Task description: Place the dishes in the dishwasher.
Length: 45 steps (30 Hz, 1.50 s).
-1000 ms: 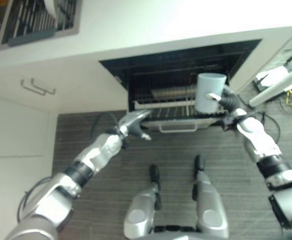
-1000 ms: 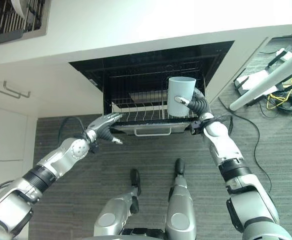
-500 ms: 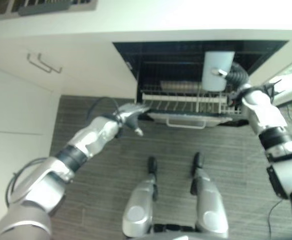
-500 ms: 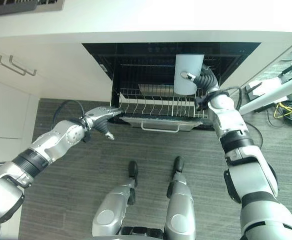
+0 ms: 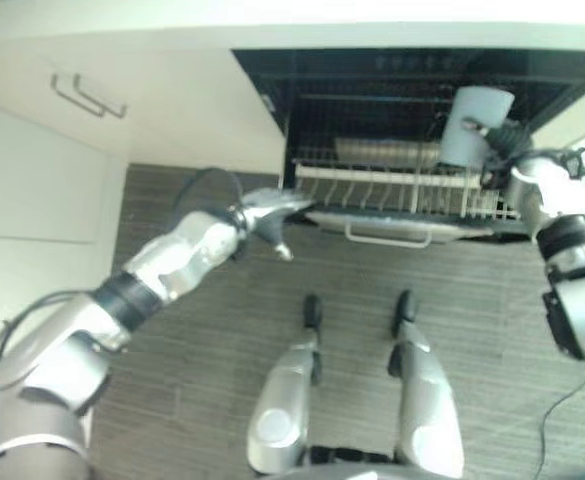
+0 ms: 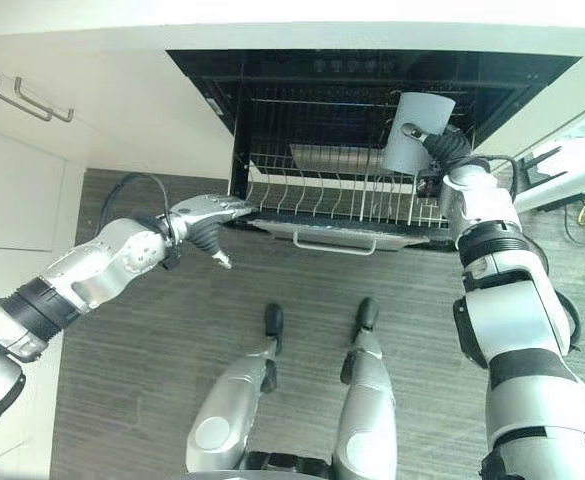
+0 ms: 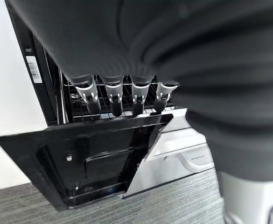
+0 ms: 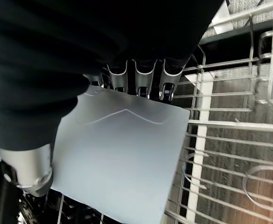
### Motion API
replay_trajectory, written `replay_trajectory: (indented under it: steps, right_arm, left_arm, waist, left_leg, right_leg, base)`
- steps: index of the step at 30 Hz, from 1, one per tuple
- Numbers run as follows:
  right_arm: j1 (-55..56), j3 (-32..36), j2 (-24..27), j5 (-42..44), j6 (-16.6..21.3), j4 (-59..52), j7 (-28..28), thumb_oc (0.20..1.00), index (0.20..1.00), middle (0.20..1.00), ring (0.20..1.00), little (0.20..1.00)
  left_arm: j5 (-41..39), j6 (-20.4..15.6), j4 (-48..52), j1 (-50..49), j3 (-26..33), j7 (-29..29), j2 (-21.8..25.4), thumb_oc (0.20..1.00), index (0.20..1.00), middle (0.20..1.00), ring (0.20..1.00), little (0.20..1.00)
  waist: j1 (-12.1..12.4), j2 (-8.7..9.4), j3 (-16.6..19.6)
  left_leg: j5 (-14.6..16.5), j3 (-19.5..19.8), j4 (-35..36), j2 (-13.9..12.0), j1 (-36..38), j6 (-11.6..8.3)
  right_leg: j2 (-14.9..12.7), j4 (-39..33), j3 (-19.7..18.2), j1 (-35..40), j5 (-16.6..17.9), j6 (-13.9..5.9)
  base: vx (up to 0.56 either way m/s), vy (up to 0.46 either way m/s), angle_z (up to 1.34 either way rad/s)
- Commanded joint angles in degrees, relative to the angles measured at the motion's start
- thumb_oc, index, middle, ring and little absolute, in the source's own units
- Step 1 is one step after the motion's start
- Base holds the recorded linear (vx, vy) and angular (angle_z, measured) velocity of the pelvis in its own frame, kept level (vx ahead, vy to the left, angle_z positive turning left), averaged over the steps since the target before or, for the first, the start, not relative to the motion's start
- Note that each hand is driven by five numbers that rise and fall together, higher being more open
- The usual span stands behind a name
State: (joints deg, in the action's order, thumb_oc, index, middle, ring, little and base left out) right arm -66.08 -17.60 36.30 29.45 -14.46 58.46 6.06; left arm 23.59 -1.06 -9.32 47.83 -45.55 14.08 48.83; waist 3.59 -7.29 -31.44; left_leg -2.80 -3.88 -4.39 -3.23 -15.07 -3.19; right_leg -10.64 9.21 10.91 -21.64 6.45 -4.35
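Your right hand [image 6: 442, 152] gripped the cup [image 6: 410, 133] above the dishwasher rack [image 6: 347, 205].
The pale cup sat tilted over the rack's right side, fingers curled round it; your left hand [image 6: 210, 213] hovered relaxed beside the rack's left front corner.

Pale grey cup [image 6: 414, 133], tilted, above the open dishwasher's rack [image 6: 342, 205].

The cup's [image 8: 120, 156] ends sit clear of the right hand [image 6: 440, 152].
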Motion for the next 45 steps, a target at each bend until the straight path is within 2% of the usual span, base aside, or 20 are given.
replay_trajectory:
  steps: [1,7,9,14,18,19,20,22,26,35,37,39,42,43,44,45]
  right_arm:
    - [-5.32,-1.40,2.57,2.11,2.59,0.17,2.09,0.200,0.200,0.200,0.200,0.200]
    - [-7.13,-1.51,3.11,2.40,1.62,3.04,2.90,0.200,0.200,0.200,0.200,0.200]
    - [-8.28,-2.29,3.34,1.68,0.65,4.28,3.52,0.200,0.200,0.200,0.200,0.200]
    - [-9.83,-3.14,3.50,2.01,0.31,6.79,1.89,0.200,0.200,0.200,0.200,0.200]
    - [-9.92,-4.07,2.39,-1.10,1.06,7.63,0.86,0.200,0.200,0.200,0.200,0.200]
    - [-10.24,-4.41,2.02,-0.80,1.12,7.94,2.18,0.354,0.354,0.354,0.354,0.354]
    - [-10.24,-4.37,1.86,-1.22,1.41,8.11,2.88,1.000,1.000,1.000,1.000,1.000]
    - [-10.49,-4.56,1.69,-3.72,2.31,8.42,6.16,1.000,1.000,1.000,1.000,1.000]
    - [-10.47,-4.97,2.05,-7.81,1.39,7.74,12.58,1.000,1.000,1.000,1.000,1.000]
    - [-11.30,-6.34,3.21,-16.65,2.57,6.09,28.93,1.000,1.000,1.000,1.000,1.000]
    - [-11.43,-6.28,3.39,-16.37,3.56,5.60,31.29,1.000,1.000,1.000,1.000,1.000]
    - [-10.52,-5.23,2.97,-12.54,8.18,4.56,34.32,1.000,1.000,1.000,1.000,1.000]
    - [-7.66,0.89,0.13,12.15,17.08,1.42,31.61,1.000,1.000,1.000,1.000,1.000]
    - [-5.31,4.21,-1.42,15.39,21.72,-1.31,31.10,1.000,1.000,1.000,1.000,1.000]
    - [-3.65,5.76,-2.09,14.22,25.43,-4.23,29.23,1.000,1.000,1.000,1.000,1.000]
    - [-2.51,6.65,-2.85,13.97,26.81,-7.58,30.34,1.000,1.000,1.000,1.000,1.000]
  left_arm:
    - [-2.68,-0.62,4.22,-0.52,0.38,0.62,2.42,1.000,1.000,1.000,1.000,1.000]
    - [-3.71,0.63,6.98,1.20,0.89,1.75,3.65,1.000,1.000,1.000,1.000,1.000]
    - [-4.85,2.44,8.37,1.88,1.18,2.86,4.33,1.000,1.000,1.000,1.000,1.000]
    - [-7.17,1.93,11.18,4.06,2.51,4.23,5.47,1.000,1.000,1.000,1.000,1.000]
    - [-8.78,2.25,12.70,7.41,3.78,7.05,5.34,1.000,1.000,1.000,1.000,1.000]
    - [-9.10,2.76,12.84,8.59,3.89,7.79,5.14,1.000,1.000,1.000,1.000,1.000]
    - [-9.10,3.00,12.89,9.10,3.94,8.22,4.99,1.000,1.000,1.000,1.000,1.000]
    - [-9.31,3.61,12.59,10.67,4.02,9.48,4.84,1.000,1.000,1.000,1.000,1.000]
    - [-9.12,4.10,12.69,11.10,4.12,10.26,4.93,1.000,1.000,1.000,1.000,1.000]
    - [-9.52,1.69,11.86,10.46,4.22,9.10,6.10,1.000,1.000,1.000,1.000,1.000]
    - [-9.38,1.18,11.83,9.97,4.50,8.78,6.27,1.000,1.000,1.000,1.000,1.000]
    - [-8.74,0.69,11.78,8.65,4.75,8.27,6.02,1.000,1.000,1.000,1.000,1.000]
    - [-8.26,0.94,11.94,6.76,5.43,6.79,5.93,1.000,1.000,1.000,1.000,1.000]
    - [-8.38,1.83,12.65,5.70,5.70,5.82,6.09,1.000,1.000,1.000,1.000,1.000]
    - [-8.23,2.54,13.29,4.92,5.96,4.97,6.36,1.000,1.000,1.000,1.000,1.000]
    - [-7.72,2.26,13.03,3.83,6.38,4.30,6.21,1.000,1.000,1.000,1.000,1.000]
  waist:
    - [1.39,-0.53,1.65]
    - [1.79,-1.33,1.65]
    - [2.15,-2.01,1.65]
    - [2.95,-3.13,1.65]
    - [3.21,-3.06,1.65]
    - [3.25,-2.99,1.65]
    - [3.28,-2.90,1.65]
    - [3.23,-2.64,1.65]
    - [3.18,-2.40,1.65]
    - [3.44,-2.95,1.65]
    - [3.52,-3.15,1.65]
    - [3.46,-3.39,1.65]
    - [3.23,-3.44,1.65]
    - [2.98,-3.30,1.65]
    - [2.81,-3.10,1.65]
    - [2.68,-2.92,1.65]
  left_leg:
    - [0.89,-0.91,-4.17,-1.66,-5.23,1.72]
    - [0.40,-1.60,-3.96,-1.79,-6.57,1.52]
    - [-0.05,-1.52,-3.64,-1.58,-7.18,1.41]
    - [-0.75,-0.65,-2.94,-0.71,-8.44,1.53]
    - [-0.92,-0.70,-2.03,-0.45,-8.45,1.61]
    - [-1.34,-0.77,-1.87,-0.52,-8.88,1.67]
    - [-1.38,-0.76,-1.79,-0.53,-8.94,1.68]
    - [-1.55,-0.78,-1.54,-0.59,-9.00,1.68]
    - [-1.25,-0.82,-1.54,-0.50,-8.97,1.69]
    - [-1.07,-0.64,-1.70,0.02,-9.26,1.79]
    - [-1.36,-0.67,-1.63,0.02,-9.54,1.89]
    - [-1.03,-0.67,-1.31,0.18,-8.73,1.91]
    - [-0.63,-0.73,-1.53,0.17,-8.33,1.84]
    - [-0.42,-1.00,-1.58,-0.01,-8.25,1.82]
    - [-0.66,-1.22,-1.59,-0.17,-8.72,1.94]
    - [-0.59,-1.33,-1.69,-0.27,-8.88,2.01]
  right_leg:
    - [-3.83,8.46,-1.79,-0.98,-7.26,-3.27]
    - [-4.26,8.58,-1.00,-2.15,-7.20,-3.29]
    - [-4.43,8.75,-0.78,-2.69,-7.23,-3.27]
    - [-4.57,8.98,-0.46,-4.03,-7.08,-3.25]
    - [-4.75,8.48,-0.01,-4.26,-6.84,-3.62]
    - [-4.65,8.22,0.10,-4.65,-6.30,-3.58]
    - [-4.65,8.14,0.19,-4.70,-6.21,-3.65]
    - [-4.59,7.90,0.38,-4.73,-5.94,-3.83]
    - [-4.55,7.88,0.50,-4.74,-5.97,-4.11]
    - [-4.87,7.35,0.91,-4.69,-5.34,-4.43]
    - [-4.76,7.01,0.89,-4.86,-4.91,-4.33]
    - [-4.77,6.90,0.74,-4.23,-5.27,-4.43]
    - [-4.82,7.03,0.33,-3.88,-5.60,-4.28]
    - [-4.75,6.91,0.12,-3.76,-5.79,-4.26]
    - [-4.57,6.70,0.03,-4.18,-5.49,-4.17]
    - [-4.49,6.76,-0.11,-4.36,-5.54,-4.20]
  base:
    - [-0.03,-0.015,-0.08]
    - [-0.04,-0.020,-0.01]
    - [-0.04,-0.004,0.03]
    - [-0.04,0.000,0.08]
    - [-0.07,-0.016,0.03]
    - [-0.05,-0.029,0.04]
    - [-0.07,-0.033,0.02]
    - [-0.05,-0.030,0.02]
    - [-0.02,-0.009,0.01]
    - [-0.02,-0.007,0.01]
    - [-0.02,0.006,0.00]
    - [0.00,0.000,0.00]
    - [0.01,0.008,-0.05]
    - [0.00,0.000,0.00]
    - [0.00,0.000,0.00]
    - [-0.03,-0.003,-0.02]
